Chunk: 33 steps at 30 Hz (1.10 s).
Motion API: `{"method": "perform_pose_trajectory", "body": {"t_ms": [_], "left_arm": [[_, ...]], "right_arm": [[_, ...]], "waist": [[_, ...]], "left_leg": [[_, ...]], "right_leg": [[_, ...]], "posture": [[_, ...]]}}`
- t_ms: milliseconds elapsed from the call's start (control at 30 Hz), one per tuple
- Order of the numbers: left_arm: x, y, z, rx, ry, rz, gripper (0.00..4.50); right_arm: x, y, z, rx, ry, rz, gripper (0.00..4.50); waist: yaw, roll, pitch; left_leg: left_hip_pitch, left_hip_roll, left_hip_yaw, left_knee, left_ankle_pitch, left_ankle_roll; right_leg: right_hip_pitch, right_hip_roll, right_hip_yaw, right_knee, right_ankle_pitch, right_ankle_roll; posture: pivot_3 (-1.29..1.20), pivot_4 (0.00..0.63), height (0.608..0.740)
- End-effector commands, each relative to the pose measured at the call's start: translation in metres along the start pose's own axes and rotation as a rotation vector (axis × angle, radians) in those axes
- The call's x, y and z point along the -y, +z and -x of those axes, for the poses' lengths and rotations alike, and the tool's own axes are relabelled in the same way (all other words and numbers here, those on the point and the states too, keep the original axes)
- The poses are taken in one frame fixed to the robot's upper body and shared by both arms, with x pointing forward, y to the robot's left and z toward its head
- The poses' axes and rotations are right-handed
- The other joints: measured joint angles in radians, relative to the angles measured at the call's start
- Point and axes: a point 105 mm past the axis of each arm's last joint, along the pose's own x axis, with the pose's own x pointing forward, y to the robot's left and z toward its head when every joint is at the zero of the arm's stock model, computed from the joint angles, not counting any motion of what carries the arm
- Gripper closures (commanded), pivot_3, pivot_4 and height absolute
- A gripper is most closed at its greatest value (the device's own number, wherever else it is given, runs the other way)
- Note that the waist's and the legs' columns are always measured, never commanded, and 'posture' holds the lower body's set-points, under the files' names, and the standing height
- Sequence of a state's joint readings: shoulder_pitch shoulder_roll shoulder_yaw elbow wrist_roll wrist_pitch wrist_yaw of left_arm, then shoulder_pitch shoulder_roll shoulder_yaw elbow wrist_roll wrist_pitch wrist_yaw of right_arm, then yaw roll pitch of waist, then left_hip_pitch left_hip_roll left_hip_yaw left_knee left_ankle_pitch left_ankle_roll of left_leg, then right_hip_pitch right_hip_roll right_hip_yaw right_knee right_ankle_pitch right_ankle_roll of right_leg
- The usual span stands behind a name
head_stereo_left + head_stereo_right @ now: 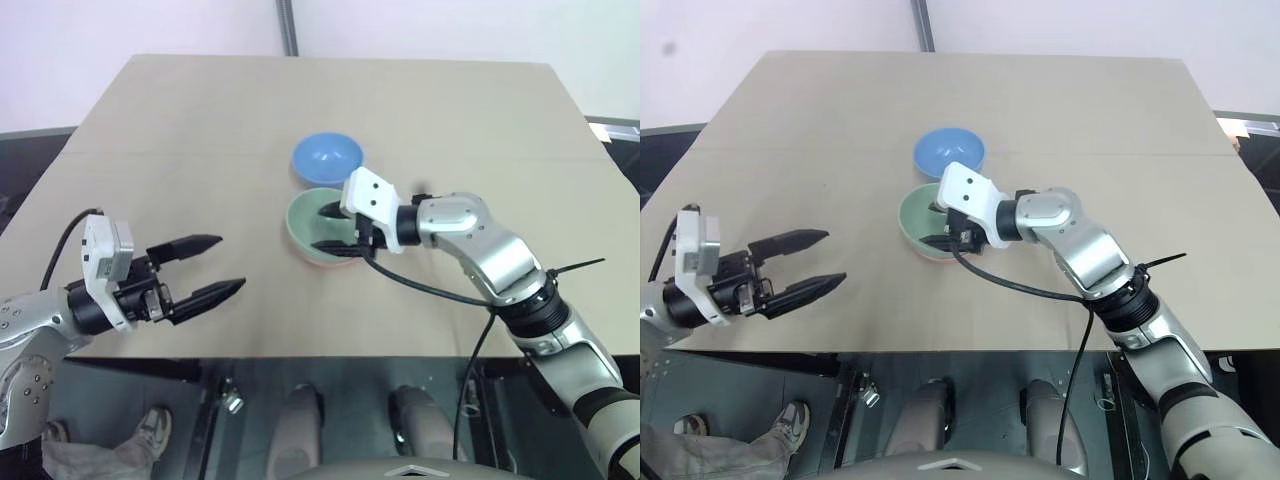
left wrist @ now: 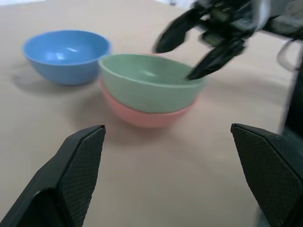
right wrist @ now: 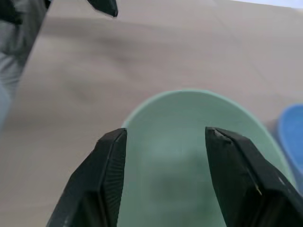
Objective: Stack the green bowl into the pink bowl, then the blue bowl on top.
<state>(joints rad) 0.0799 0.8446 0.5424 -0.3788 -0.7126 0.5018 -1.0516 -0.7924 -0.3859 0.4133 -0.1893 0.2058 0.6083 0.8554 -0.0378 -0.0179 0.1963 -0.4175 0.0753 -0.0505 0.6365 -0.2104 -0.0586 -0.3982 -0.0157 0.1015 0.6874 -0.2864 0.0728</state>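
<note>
Left gripper (image 1: 220, 268): fingers wide, empty, near worktop (image 1: 180, 140) edge. Right gripper (image 1: 329, 229): fingers parted over green bowl (image 1: 312, 222), which sits nested in pink bowl (image 2: 142, 118). Blue bowl (image 1: 327, 156) just behind, touching. I judge step one done; next I must fetch blue.

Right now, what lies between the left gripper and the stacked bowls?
Only bare table: in the left wrist view, nothing separates the left gripper from the green bowl nested in the pink bowl.
</note>
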Motion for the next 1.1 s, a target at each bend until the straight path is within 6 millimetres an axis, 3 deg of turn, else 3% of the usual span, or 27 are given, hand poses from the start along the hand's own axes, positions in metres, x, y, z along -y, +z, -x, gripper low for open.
{"method": "perform_pose_trajectory", "body": {"t_ms": [33, 100, 167, 200, 267, 433, 633, 767, 1100], "left_arm": [[-0.018, 0.018, -0.008, -0.032, 0.100, -0.183, 0.00], [-0.031, 0.025, -0.014, -0.076, 0.159, -0.299, 0.00], [-0.046, 0.042, -0.028, -0.140, 0.107, -0.441, 0.00], [-0.060, 0.045, -0.034, -0.235, 0.121, -0.547, 0.00], [-0.073, 0.048, -0.044, -0.347, 0.078, -0.720, 0.00], [-0.101, 0.056, -0.088, -0.458, -0.011, -0.957, 0.00], [-0.107, 0.053, -0.136, -0.534, -0.183, -1.082, 0.00], [-0.110, 0.056, -0.160, -0.584, -0.227, -1.161, 0.00], [-0.101, 0.046, -0.176, -0.655, -0.349, -1.220, 0.00]], "right_arm": [[-0.001, 0.029, 0.019, 0.117, -0.010, 0.059, 1.90], [-0.004, 0.035, 0.029, 0.147, -0.001, 0.055, 1.90], [-0.005, 0.038, 0.049, 0.177, -0.018, 0.023, 1.90], [-0.006, 0.037, 0.058, 0.177, -0.028, 0.011, 1.90], [-0.008, 0.033, 0.068, 0.158, -0.042, -0.003, 1.90], [-0.002, 0.029, 0.090, 0.119, -0.141, -0.013, 1.90], [0.001, 0.027, 0.106, 0.087, -0.227, -0.010, 1.90], [-0.002, 0.028, 0.113, 0.073, -0.269, -0.007, 1.90], [-0.010, 0.031, 0.125, 0.041, -0.324, 0.011, 1.90]], "waist": [[-0.003, 0.000, 0.000], [-0.003, 0.000, 0.000], [0.006, -0.001, 0.000], [0.007, -0.001, 0.000], [0.013, -0.001, 0.000], [0.008, 0.001, 0.001], [-0.001, 0.001, 0.001], [-0.002, 0.000, 0.001], [-0.004, 0.001, 0.001]], "left_leg": [[0.000, 0.000, 0.000, 0.000, 0.000, 0.000], [0.000, 0.000, 0.000, 0.000, 0.000, 0.000], [0.000, 0.000, 0.000, 0.000, 0.000, 0.000], [-0.001, 0.000, -0.002, 0.000, 0.000, 0.000], [-0.001, -0.001, -0.002, 0.000, 0.000, 0.000], [-0.001, 0.000, 0.000, -0.002, 0.000, 0.000], [-0.017, -0.001, -0.003, 0.001, 0.000, 0.000], [-0.020, -0.002, -0.006, 0.000, 0.000, 0.000], [-0.019, -0.002, -0.006, 0.000, 0.000, 0.000]], "right_leg": [[0.000, 0.000, 0.000, 0.000, 0.000, 0.000], [0.000, 0.000, 0.000, 0.000, 0.000, 0.000], [0.000, 0.000, 0.000, 0.000, 0.000, 0.000], [0.000, 0.000, -0.001, 0.000, 0.000, 0.000], [0.001, 0.000, -0.002, -0.001, 0.000, 0.000], [0.002, 0.000, -0.001, -0.007, 0.000, 0.000], [-0.010, 0.000, -0.003, -0.007, 0.001, 0.000], [-0.012, 0.000, -0.005, -0.008, 0.001, 0.000], [-0.012, 0.000, -0.006, -0.005, 0.001, 0.000]], "posture": [[0.00, 0.150, 0.740], [0.00, 0.150, 0.740], [0.00, 0.150, 0.740], [0.00, 0.150, 0.740], [0.00, 0.150, 0.740], [0.00, 0.150, 0.740], [0.00, 0.150, 0.740], [0.00, 0.150, 0.740], [0.00, 0.150, 0.740]]}}
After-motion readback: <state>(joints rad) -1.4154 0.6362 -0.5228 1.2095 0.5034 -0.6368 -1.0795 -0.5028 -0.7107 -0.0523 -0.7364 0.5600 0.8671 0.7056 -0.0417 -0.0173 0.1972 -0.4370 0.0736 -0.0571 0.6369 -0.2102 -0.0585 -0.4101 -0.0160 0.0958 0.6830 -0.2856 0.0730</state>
